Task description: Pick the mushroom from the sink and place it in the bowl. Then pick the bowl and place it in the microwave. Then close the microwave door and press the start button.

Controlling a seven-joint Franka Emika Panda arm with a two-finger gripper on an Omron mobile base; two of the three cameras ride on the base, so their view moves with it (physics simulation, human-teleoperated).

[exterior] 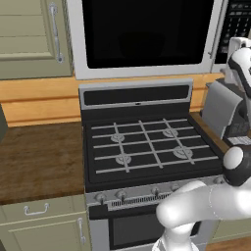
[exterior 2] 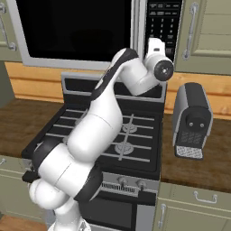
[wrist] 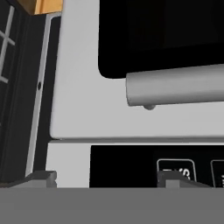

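The microwave (exterior: 78, 63) hangs above the range, and its door (exterior: 147, 34) (exterior 2: 72, 31) with the black glass window stands shut. In the hand view, which is rolled sideways, the door's grey bar handle (wrist: 183, 85) runs across the middle and the black keypad strip (wrist: 131, 166) lies just below it. My gripper (wrist: 107, 178) is open, close in front of the keypad (exterior 2: 164, 22), with nothing between its fingertips (wrist: 41, 177). My hand (exterior 2: 155, 47) is raised at the microwave's right side. The mushroom, the bowl and the sink are out of view.
The black range (exterior: 147, 147) with its burner grates lies below the arm. A grey coffee machine (exterior 2: 193, 119) stands on the wooden counter (exterior 2: 212, 158) to the right. More counter (exterior: 39, 162) lies to the left, and pale cabinets (exterior: 29, 34) flank the microwave.
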